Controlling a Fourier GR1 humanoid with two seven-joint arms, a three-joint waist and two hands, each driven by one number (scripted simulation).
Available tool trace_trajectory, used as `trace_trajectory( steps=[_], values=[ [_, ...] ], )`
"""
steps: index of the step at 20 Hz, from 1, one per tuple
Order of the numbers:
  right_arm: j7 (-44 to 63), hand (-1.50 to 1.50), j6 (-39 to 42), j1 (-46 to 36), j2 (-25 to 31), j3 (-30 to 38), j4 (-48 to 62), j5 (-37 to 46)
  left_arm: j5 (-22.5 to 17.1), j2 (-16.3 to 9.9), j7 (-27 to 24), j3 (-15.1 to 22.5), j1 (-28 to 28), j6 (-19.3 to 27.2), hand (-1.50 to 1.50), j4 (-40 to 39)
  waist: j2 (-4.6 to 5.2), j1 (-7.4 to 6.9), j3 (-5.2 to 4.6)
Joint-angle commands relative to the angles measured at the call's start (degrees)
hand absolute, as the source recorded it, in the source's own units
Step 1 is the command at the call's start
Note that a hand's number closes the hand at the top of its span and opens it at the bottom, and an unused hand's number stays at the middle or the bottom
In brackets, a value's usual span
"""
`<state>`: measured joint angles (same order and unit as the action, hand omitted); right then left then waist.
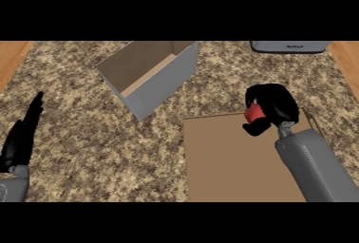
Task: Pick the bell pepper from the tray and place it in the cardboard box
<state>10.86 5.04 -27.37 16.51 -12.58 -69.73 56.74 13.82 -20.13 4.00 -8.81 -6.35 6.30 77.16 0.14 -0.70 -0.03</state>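
Observation:
A red bell pepper (253, 112) shows only as a small patch inside my right hand (275, 107), whose fingers are curled round it. The hand is above the far right part of the flat brown tray (224, 161); I cannot tell how high it is over the tray. The cardboard box (151, 71) stands open to the upper left of the tray, with grey outer walls and a brown inside. My left hand (21, 137) rests open at the left edge, fingers straight and pointing away from me.
A grey appliance (289, 46) sits at the far edge of the speckled granite counter (91, 142). Wooden strips (13, 57) border the counter on the left and right.

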Motion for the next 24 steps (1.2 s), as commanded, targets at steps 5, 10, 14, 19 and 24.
trace_trajectory(
  steps=[5,10,14,19,24],
  values=[
    [-4.69,1.5,-7.16,-5.78,1.46,5.11,-5.72,-0.58,-1.71,-1.48,2.1,-1.52,0.09,-2.69,0.0,1.76,-0.28,0.17,0.07],
    [-5.15,1.5,-4.22,-11.02,-2.22,3.19,-9.29,-1.05,0.83,-0.07,0.95,-0.45,-0.09,-0.75,0.0,0.31,-0.24,0.41,0.02],
    [-2.76,1.5,1.04,-18.3,-7.2,3.49,-6.31,-3.85,0.47,-0.4,0.56,-1.05,-0.84,-1.53,0.0,-0.38,-0.19,0.17,0.01],
    [0.29,1.5,-1.73,-25.01,-14.47,5.85,0.72,-5.62,-1.44,-1.47,0.42,-2.96,-0.72,-3.29,0.0,0.07,-0.07,-0.16,0.01],
    [1.79,1.5,-9.43,-37.12,-16.36,9.06,16.88,-9.39,0.41,0.36,-1.43,-0.81,-1.74,-2.34,0.0,-0.88,0.38,-1.7,-0.01]
  ],
)
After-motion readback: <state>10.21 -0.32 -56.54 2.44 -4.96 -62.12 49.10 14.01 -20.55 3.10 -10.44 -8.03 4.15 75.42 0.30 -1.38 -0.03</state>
